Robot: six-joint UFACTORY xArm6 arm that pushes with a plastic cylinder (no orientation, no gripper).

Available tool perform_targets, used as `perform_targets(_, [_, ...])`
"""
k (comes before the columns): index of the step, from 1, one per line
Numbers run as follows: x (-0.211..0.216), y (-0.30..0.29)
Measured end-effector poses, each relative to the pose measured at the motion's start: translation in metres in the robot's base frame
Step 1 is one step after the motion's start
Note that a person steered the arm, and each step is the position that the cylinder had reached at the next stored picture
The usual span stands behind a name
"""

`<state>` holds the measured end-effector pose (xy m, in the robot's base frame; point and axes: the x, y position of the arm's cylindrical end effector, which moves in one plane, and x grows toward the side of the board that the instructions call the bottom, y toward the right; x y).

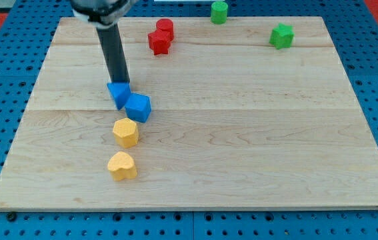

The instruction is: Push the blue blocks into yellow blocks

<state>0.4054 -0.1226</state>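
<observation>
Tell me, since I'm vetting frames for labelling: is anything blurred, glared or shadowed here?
Camera view: even lighting, no glare on the wooden board; blocks sharp, with only faint shadows; the arm's top, cut off at the view's top, looks slightly blurred; my tip sits clearly at the blue blocks, above the yellow blocks.

Dark rod upright, my tip (120,82) lowered

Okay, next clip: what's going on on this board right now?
A single arm with a dark rod is pushing blocks on a wooden board. My tip sits at the top edge of a blue block, which touches a second blue block. Just below lies a yellow hexagonal block, then a yellow heart-shaped block. Red and green blocks sit untouched near the view's top.
</observation>
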Motion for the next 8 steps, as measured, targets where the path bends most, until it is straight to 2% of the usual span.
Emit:
perform_targets(1, [0.058,0.005])
perform_targets(2, [0.063,0.005])
perform_targets(3, [0.023,0.004])
perform_targets(4, [0.007,0.035])
perform_targets(5, [0.049,0.053])
perform_targets(6, [0.08,0.043])
perform_targets(7, [0.061,0.047])
perform_targets(8, [-0.002,0.053])
